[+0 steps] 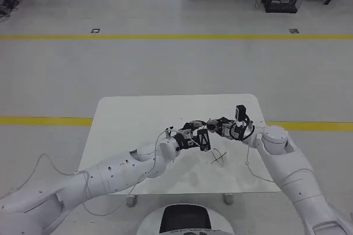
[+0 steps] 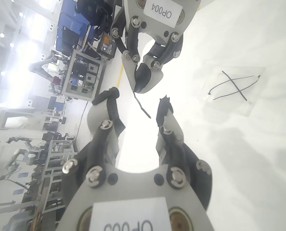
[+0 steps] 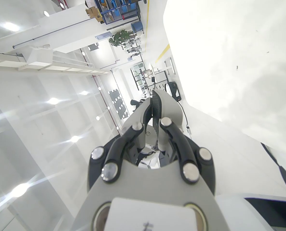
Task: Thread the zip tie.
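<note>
A thin black zip tie (image 2: 142, 106) hangs in the air above the middle of the white table (image 1: 135, 117). My right gripper (image 2: 138, 89) is shut on one end of it, and the free end pokes out toward my left gripper (image 2: 139, 100). The left gripper is open, its two black-padded fingers (image 2: 110, 102) standing on either side of that free end without touching it. In the top view the left gripper (image 1: 201, 139) and right gripper (image 1: 215, 126) meet tip to tip. In the right wrist view the right gripper (image 3: 155, 97) has its pads pressed together.
Three spare black zip ties (image 2: 232, 86) lie crossed on a clear sheet on the table, just nearer the robot than the grippers, seen from above as spare ties (image 1: 219, 157). A thin white cable (image 1: 247, 154) hangs by the right arm.
</note>
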Controlling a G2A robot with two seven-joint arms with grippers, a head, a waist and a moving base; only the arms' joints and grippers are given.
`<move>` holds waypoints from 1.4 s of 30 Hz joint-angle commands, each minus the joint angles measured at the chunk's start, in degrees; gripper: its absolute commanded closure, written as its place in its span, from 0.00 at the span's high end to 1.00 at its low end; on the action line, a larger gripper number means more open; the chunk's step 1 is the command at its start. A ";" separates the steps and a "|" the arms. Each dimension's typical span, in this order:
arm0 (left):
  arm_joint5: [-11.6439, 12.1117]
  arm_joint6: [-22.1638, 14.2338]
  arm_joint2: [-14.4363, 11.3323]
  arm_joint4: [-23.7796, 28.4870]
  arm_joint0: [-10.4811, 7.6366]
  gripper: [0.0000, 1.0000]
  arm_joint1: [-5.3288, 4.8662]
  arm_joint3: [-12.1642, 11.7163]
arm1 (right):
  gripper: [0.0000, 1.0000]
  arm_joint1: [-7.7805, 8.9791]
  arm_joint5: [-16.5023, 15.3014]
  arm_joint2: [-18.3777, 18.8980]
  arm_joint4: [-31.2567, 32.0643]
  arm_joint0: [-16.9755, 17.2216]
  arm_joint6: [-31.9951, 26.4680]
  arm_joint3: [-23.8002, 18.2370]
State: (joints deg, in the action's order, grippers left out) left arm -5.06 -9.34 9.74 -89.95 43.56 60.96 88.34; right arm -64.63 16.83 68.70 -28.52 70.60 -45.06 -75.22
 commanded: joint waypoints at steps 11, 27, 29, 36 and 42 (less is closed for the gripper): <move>-0.85 -0.25 0.00 0.00 0.06 0.16 0.22 -0.22 | 0.00 0.05 -0.16 -0.35 0.23 0.05 -0.28 0.29; -0.49 -0.04 0.00 0.00 0.01 0.13 0.56 -0.46 | 0.00 0.21 -1.23 -0.12 -0.09 0.48 -0.94 -0.07; -0.44 -0.08 0.00 0.00 0.01 0.12 0.58 -0.48 | 0.00 0.24 -1.26 -0.14 -0.03 0.51 -1.04 -0.17; -0.17 0.02 0.00 0.00 -0.02 0.00 0.69 -0.69 | 0.00 0.30 -1.27 -0.20 -0.04 0.58 -1.33 -0.36; 0.09 1.19 0.17 0.13 0.27 0.00 0.50 -0.80 | 1.00 0.34 -0.54 -0.20 -0.47 0.49 -1.80 -0.05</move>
State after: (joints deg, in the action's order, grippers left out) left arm -4.94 -8.78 9.77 -89.95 43.53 61.55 87.44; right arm -64.32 16.13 68.41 -28.89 71.13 -46.71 -75.36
